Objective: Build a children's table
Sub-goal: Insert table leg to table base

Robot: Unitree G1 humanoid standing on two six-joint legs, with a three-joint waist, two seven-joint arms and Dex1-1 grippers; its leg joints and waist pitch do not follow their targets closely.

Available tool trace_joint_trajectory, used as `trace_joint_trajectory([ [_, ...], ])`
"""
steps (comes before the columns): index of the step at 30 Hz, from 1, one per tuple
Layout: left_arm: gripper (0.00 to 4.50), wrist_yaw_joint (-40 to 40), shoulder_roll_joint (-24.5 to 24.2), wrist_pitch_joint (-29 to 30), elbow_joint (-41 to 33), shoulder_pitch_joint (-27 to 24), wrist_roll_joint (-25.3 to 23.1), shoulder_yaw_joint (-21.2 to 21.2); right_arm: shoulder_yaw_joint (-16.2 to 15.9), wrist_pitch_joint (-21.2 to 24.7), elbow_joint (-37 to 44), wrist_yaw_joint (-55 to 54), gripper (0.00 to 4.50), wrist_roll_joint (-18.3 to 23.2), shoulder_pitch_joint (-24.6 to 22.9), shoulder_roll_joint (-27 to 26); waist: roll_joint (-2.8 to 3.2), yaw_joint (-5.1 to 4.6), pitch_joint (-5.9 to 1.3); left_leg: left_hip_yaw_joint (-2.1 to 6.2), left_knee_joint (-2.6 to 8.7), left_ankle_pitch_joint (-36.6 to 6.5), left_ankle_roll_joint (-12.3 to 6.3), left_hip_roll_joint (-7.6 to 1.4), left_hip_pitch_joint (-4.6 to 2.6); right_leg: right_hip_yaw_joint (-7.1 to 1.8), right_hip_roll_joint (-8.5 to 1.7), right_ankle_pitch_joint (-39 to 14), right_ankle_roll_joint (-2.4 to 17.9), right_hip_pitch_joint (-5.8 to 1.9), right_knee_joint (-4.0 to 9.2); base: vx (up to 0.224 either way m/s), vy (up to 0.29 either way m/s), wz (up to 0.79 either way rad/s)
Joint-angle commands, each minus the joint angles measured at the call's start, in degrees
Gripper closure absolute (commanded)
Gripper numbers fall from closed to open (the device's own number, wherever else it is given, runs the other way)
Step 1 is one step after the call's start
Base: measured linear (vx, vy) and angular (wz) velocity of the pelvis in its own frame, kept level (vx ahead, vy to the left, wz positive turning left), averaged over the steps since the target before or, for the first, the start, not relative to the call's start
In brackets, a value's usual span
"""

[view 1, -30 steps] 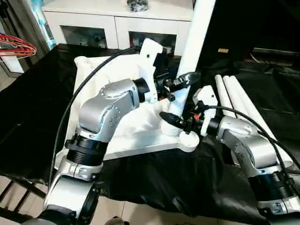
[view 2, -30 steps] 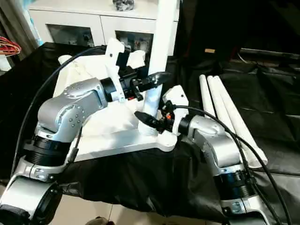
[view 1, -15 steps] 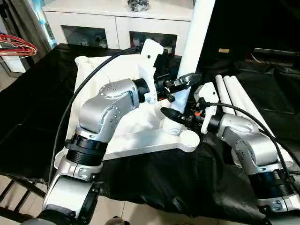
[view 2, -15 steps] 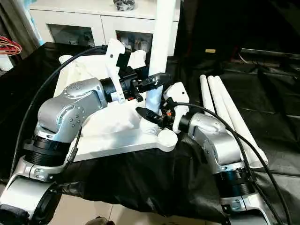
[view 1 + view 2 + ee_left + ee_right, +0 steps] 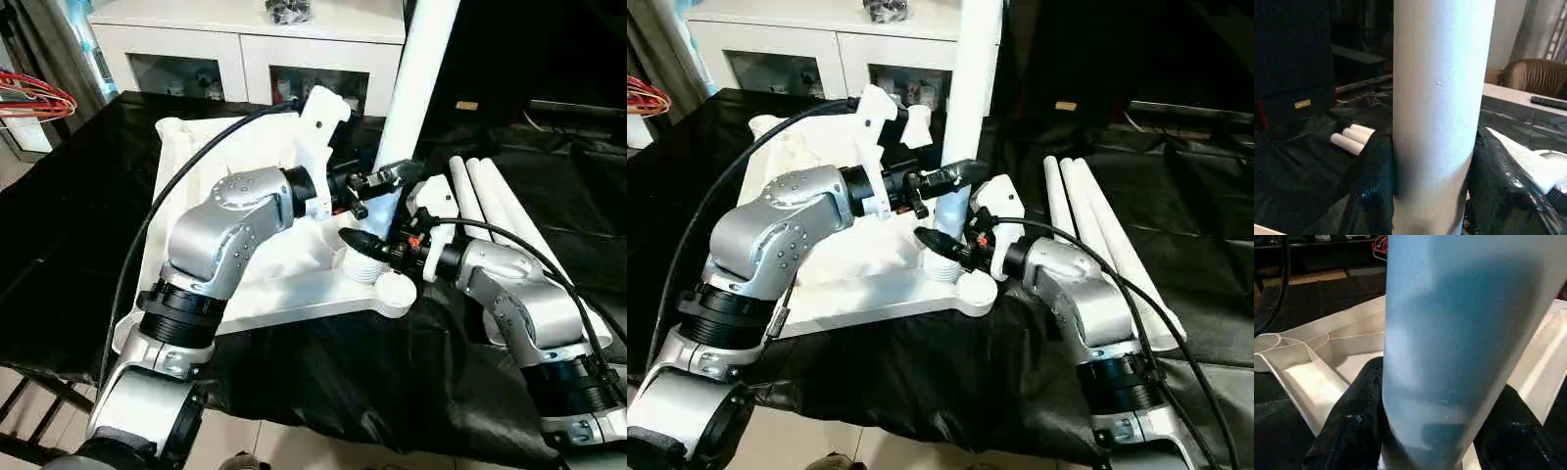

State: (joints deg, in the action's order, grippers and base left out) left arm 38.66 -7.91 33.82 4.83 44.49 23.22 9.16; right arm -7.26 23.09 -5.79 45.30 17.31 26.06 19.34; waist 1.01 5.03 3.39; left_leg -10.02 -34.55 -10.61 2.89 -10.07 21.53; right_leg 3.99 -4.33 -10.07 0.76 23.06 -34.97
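Note:
The white table top (image 5: 284,299) lies underside up on the black cloth. One white table leg (image 5: 419,78) stands upright with its lower end at a ribbed collar (image 5: 361,268) by the near right corner socket (image 5: 397,287). My left gripper (image 5: 400,174) is shut on the leg partway up, a black finger (image 5: 1376,186) pressed to each side. Just above the collar, my right gripper (image 5: 377,245) is shut on the same leg, whose sides its fingers (image 5: 1352,431) touch.
Three loose legs (image 5: 500,215) lie side by side on the cloth to the right. A white cabinet (image 5: 245,49) with glass fronts stands behind the table. Red wires (image 5: 34,98) hang at the far left. The black cloth (image 5: 59,225) drapes over the front edge.
My right gripper's fingers have closed in on the leg near its base. My left gripper has shifted slightly down and right, and the leg's top leans a little more to the right.

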Motion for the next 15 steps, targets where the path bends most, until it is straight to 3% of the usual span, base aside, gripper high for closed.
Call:
trace_joint_trajectory([
  [1,2.68,0.51,0.25,-0.76,-0.16,0.65,-0.84,0.75,-2.57,-0.49,0.76,1.43,2.57,-0.9,-0.44,0.02,-0.21,0.03,-4.27,0.9,3.62,-8.1,-2.21,-2.52,-0.46,-2.59,-3.7,-9.96,12.18,-3.58,4.01,0.0,0.0,0.0],
  [11,2.68,0.32,1.15,-0.55,-0.56,1.03,0.04,0.17,-2.91,-0.25,0.95,1.28,2.57,-1.12,-0.52,-0.66,-0.28,0.06,-4.31,0.87,3.57,-7.76,-2.45,-2.55,-0.48,-2.62,-3.7,-9.38,12.49,-3.53,3.95,0.0,0.0,0.0],
  [12,2.12,0.11,1.77,1.0,-0.35,1.2,1.41,-0.93,-2.86,-0.3,0.91,1.22,2.57,-1.15,-0.51,-0.74,-0.24,0.06,-4.29,0.87,3.58,-7.82,-2.42,-2.56,-0.48,-2.61,-3.71,-9.47,12.51,-3.53,3.93,0.0,0.0,0.0],
  [15,1.92,0.25,2.42,2.25,-0.74,1.37,3.58,-2.75,-1.89,-0.39,0.57,0.4,2.57,-0.69,-0.24,-1.38,-0.29,0.09,-4.28,0.86,3.56,-7.78,-2.45,-2.5,-0.44,-2.58,-3.76,-9.84,12.73,-3.54,3.96,0.0,0.0,0.0],
])
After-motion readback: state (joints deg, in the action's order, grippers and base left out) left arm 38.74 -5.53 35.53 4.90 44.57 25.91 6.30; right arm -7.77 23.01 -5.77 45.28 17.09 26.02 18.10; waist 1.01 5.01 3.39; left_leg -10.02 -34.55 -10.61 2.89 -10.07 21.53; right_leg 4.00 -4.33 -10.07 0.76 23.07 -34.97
